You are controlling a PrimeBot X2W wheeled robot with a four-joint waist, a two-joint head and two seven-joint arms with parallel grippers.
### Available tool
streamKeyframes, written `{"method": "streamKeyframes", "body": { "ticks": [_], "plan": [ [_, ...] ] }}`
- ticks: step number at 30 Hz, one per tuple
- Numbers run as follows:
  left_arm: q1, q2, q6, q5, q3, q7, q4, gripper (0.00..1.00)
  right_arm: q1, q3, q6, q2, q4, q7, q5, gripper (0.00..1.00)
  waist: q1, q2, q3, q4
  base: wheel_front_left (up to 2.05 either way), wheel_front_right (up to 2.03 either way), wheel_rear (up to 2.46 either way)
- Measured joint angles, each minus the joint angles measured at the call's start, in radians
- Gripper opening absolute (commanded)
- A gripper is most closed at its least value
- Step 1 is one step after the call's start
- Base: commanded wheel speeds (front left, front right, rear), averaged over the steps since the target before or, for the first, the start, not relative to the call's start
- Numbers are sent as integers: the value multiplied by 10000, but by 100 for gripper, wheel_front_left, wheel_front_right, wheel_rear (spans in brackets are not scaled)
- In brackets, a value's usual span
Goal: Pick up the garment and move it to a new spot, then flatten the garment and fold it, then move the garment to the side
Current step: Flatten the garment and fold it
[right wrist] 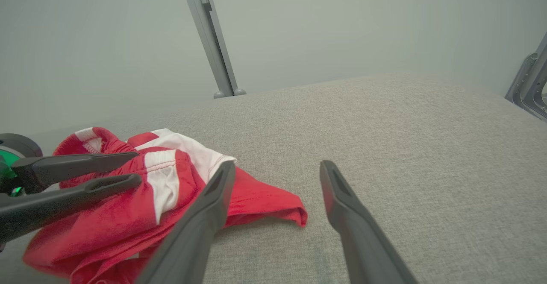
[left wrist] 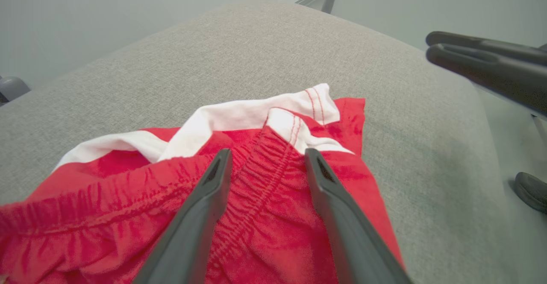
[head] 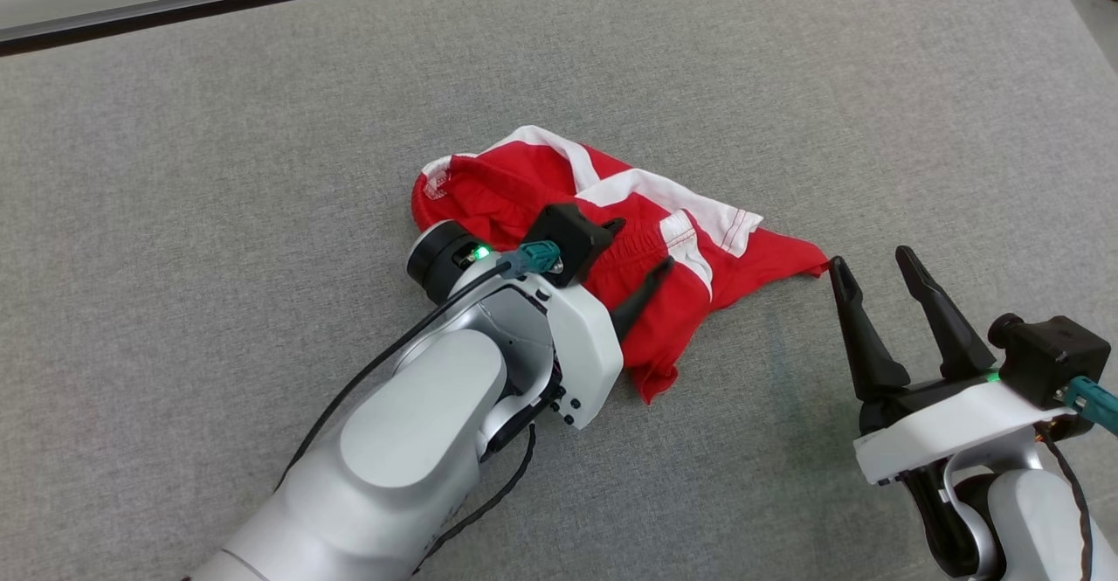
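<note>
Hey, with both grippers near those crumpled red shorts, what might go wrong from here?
1. The left gripper is open over the bunched waistband; closing there may pinch several layers, so the shorts lift as a wad, not spread.
2. The right gripper is open beside the thin red corner; it could miss it or scrape the table.

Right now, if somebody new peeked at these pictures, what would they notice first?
A bright red and white garment lies crumpled in the middle of the grey table. The left gripper hangs over it, open, straddling the gathered waistband. The right gripper stands open close by the garment's pointed red corner, on the robot's right.
</note>
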Motion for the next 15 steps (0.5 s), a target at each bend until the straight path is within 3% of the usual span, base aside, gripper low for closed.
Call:
{"method": "streamKeyframes", "body": {
  "ticks": [1, 9, 15],
  "plan": [
    [-62, 4, 25, -56, -67, -23, 77, 0, -5, -4, 0, 0, 25, -27, 4, 100, 0, 0, 27, -6, 0, 0, 0],
    [-318, 0, 234, -405, -234, -671, 228, 0, -124, -148, 0, -17, 138, -150, 96, 100, 0, 0, 40, 329, 0, 0, 0],
    [-109, 299, 863, -428, 326, -1749, -332, 0, -121, -320, 0, -77, 48, -146, 98, 100, 0, 0, -113, 734, 0, 0, 0]
  ]
}}
